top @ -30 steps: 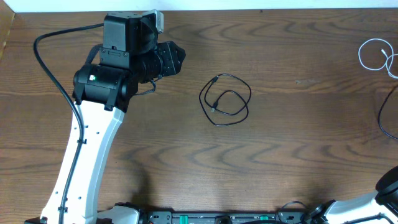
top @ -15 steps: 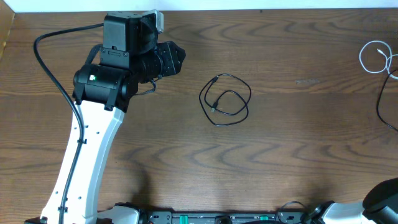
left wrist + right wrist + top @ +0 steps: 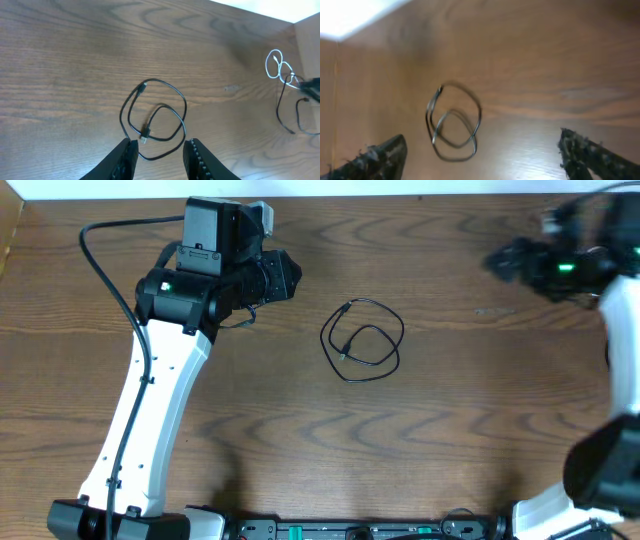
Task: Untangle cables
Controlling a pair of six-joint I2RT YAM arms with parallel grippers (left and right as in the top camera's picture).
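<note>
I have two claws. My left gripper [image 3: 159,150] hangs over the table [image 3: 450,410] with its two fingers part-way apart and nothing between them. My right gripper [image 3: 480,142], blurred, has its two fingers spread wide and is also empty. I count three cables. One black cable [image 3: 362,340] lies mid-table in two overlapping loops, both plugs showing, just ahead of my left fingers. The white cable [image 3: 277,65] sits in two small loops near the table's right edge, well apart from the first black one but close to the other.
</note>
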